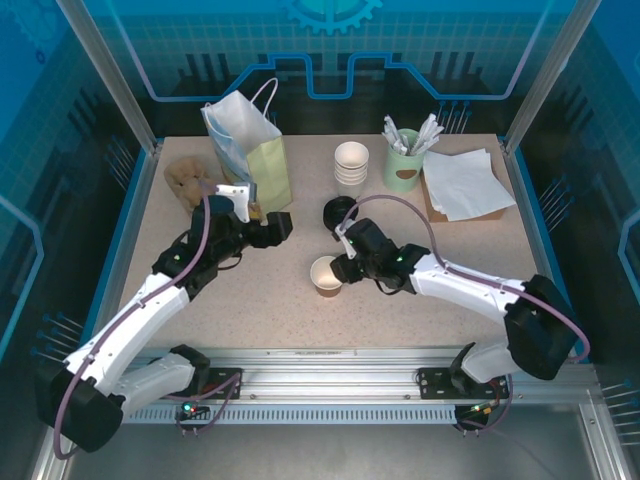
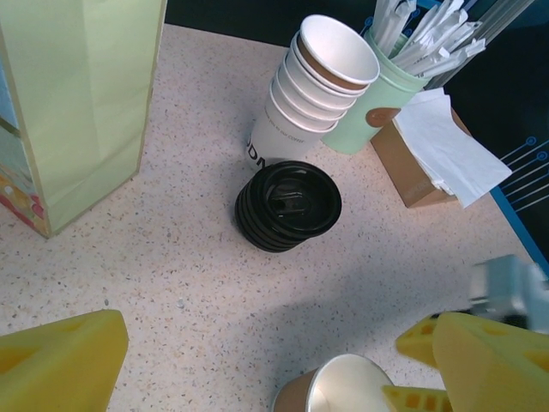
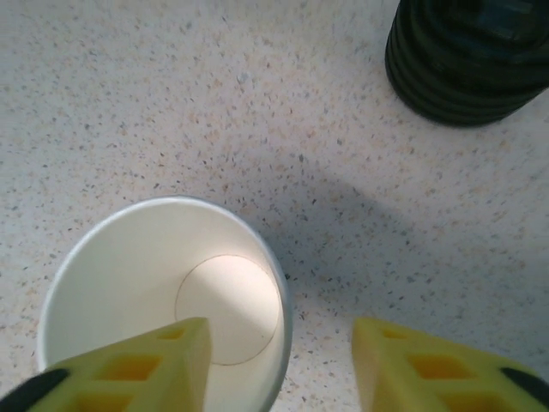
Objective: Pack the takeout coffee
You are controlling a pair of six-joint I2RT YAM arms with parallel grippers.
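The takeout coffee point(image 1: 326, 275) stands lidless, upright, just on the near side of the stack of black lids point(image 1: 340, 212). My right gripper point(image 3: 279, 343) is half parted and grips nothing, with one finger over the cup's mouth and the other outside its wall. Drawing away sideways could hook the rim and topple it. My left gripper point(image 2: 266, 360) hangs wide and empty, near-left of the stack.

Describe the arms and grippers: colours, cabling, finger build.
The left arm and right arm have white link shells with black joints. A mauve cable loops along the outside of each. The left gripper and right gripper have black bodies and yellow wedge-shaped fingers with square cut-outs.
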